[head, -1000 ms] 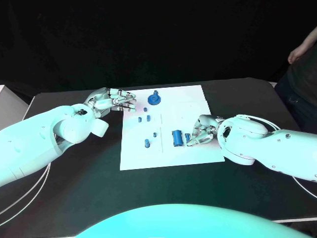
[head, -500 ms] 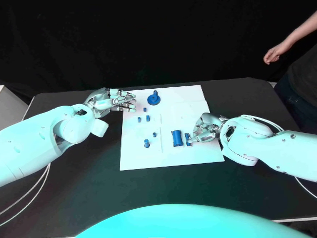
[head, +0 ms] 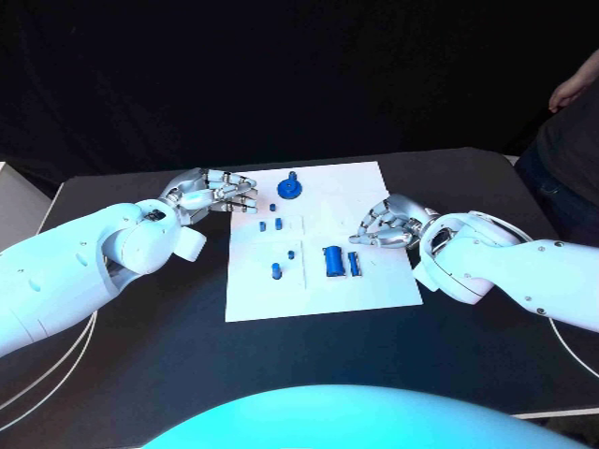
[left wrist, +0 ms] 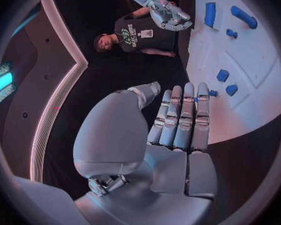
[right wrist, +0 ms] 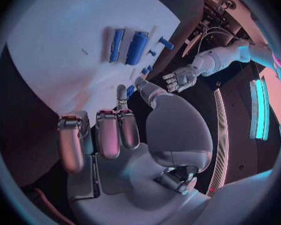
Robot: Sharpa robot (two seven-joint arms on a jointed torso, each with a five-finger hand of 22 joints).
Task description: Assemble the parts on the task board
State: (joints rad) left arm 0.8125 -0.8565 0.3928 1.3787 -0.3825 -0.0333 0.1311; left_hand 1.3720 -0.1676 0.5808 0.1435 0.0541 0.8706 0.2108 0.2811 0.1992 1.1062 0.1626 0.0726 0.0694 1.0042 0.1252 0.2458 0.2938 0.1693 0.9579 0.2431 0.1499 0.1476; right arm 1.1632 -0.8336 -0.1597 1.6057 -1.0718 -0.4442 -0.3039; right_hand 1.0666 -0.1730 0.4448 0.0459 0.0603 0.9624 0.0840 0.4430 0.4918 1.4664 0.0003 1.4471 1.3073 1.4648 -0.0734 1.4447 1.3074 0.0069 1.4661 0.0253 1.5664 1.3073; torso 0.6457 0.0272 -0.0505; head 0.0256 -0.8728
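Start at the near end of the task board (head: 320,299), the white plate in the middle of the black table (head: 152,337). On its middle zone you find a thick blue cylinder (head: 333,261) lying flat, with a slimmer blue bar (head: 354,263) just beside it toward the robot's right. A blue peg (head: 277,271) and a small blue stud (head: 292,253) lie toward the robot's left.

Check the right hand (head: 385,224) next. It hangs over the board's right edge beyond the bar, fingers curled in, holding nothing.

Farther out, two small blue pieces (head: 271,224) lie side by side. The left hand (head: 219,192) sits at the board's far left edge, fingers together and extended, gripping nothing.

At the far end, note the round blue knob (head: 292,189).
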